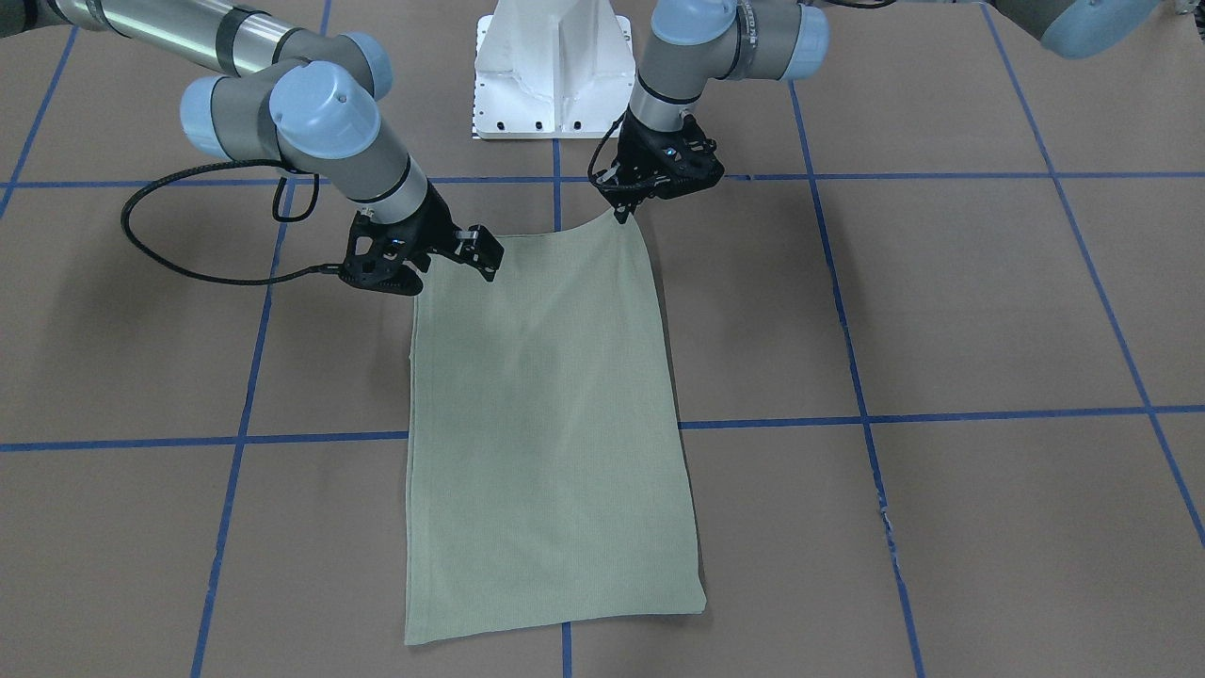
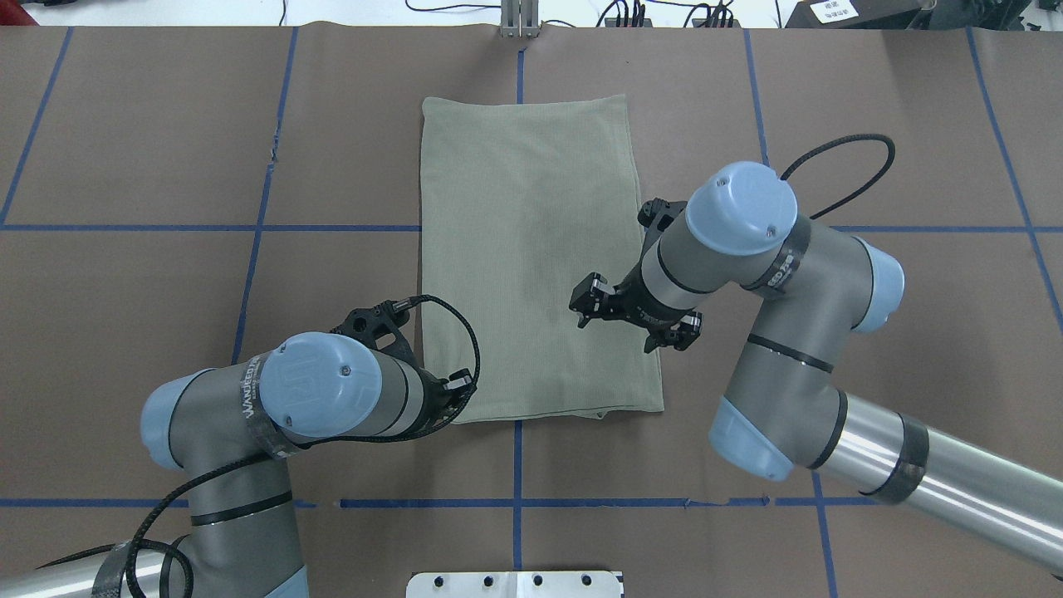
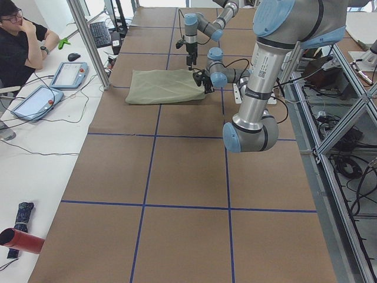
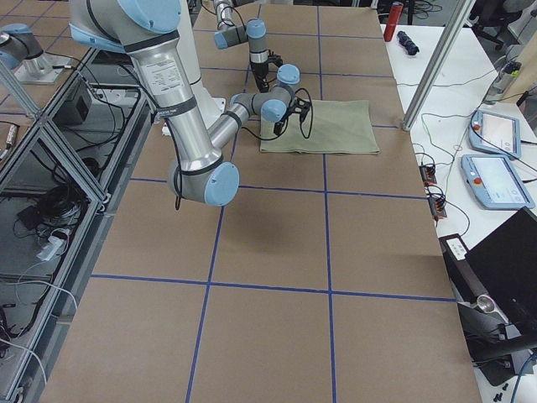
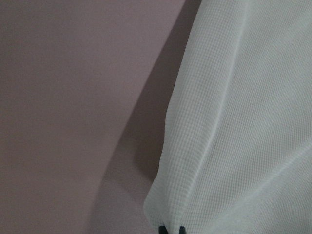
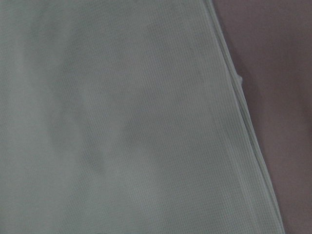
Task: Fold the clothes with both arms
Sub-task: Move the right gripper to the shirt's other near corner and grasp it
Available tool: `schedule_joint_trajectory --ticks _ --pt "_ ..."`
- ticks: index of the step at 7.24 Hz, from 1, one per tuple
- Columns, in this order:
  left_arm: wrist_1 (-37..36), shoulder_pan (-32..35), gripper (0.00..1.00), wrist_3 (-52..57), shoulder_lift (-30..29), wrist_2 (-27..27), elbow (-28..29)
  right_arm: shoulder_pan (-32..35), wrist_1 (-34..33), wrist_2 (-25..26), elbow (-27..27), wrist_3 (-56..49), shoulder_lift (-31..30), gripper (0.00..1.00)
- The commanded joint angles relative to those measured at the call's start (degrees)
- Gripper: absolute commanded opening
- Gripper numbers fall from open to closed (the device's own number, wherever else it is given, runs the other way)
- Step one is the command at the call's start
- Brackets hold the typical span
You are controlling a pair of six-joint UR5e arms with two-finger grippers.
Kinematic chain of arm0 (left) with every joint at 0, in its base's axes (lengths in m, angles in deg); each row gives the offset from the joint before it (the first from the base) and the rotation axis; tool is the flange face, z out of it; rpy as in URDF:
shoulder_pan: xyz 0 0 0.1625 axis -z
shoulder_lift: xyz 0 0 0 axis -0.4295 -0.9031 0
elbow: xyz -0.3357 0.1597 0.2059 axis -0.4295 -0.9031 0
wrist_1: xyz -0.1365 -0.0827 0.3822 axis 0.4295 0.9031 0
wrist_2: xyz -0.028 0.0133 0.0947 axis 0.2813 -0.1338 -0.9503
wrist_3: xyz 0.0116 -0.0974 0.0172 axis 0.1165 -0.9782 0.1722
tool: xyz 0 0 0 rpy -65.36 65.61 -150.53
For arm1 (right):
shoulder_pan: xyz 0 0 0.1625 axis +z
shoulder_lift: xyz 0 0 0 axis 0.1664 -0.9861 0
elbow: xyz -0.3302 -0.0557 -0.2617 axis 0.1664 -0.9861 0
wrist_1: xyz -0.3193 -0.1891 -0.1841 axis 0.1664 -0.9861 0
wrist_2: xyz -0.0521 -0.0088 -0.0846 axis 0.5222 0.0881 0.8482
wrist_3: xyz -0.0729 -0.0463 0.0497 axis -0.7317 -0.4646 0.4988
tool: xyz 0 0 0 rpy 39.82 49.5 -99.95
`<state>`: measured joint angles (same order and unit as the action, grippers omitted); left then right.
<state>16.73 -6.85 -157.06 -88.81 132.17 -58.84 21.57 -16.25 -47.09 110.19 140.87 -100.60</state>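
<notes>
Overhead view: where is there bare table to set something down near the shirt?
Bare: the table left of the shirt, and far right of it. Crowded: the shirt's near end, between the left gripper and right gripper.

1. Even, diffuse light is coming from overhead, leaving the brown worktop (image 1: pixel 941 301) free of glare.
2. The right arm (image 1: pixel 320 122) is throwing a broad, soft-edged shadow onto the worktop, and its silver tube is catching a bright streak.
3. In the left wrist view the shirt (image 5: pixel 243 122) is looking washed-out, nearly white, and is casting a dark shadow beside its edge.
4. The right wrist view is looking dimmer and greyer, with the weave softly focused.
5. In the side views, the frame posts (image 3: pixel 88 41) are leaning outward near the picture edges.
</notes>
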Motion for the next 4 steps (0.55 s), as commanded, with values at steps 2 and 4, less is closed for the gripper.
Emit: schedule_joint_trajectory --ticks 2,4 --pt "0.0 -0.22 0.0 -0.03 -0.07 -0.08 -0.04 -5.66 -1.21 6.51 1.78 14.29 -2.44 1.0" --pt "0.0 -0.22 0.0 -0.03 -0.07 -0.08 -0.04 -7.68 -3.04 9.4 1.78 15.9 -3.15 1.0"
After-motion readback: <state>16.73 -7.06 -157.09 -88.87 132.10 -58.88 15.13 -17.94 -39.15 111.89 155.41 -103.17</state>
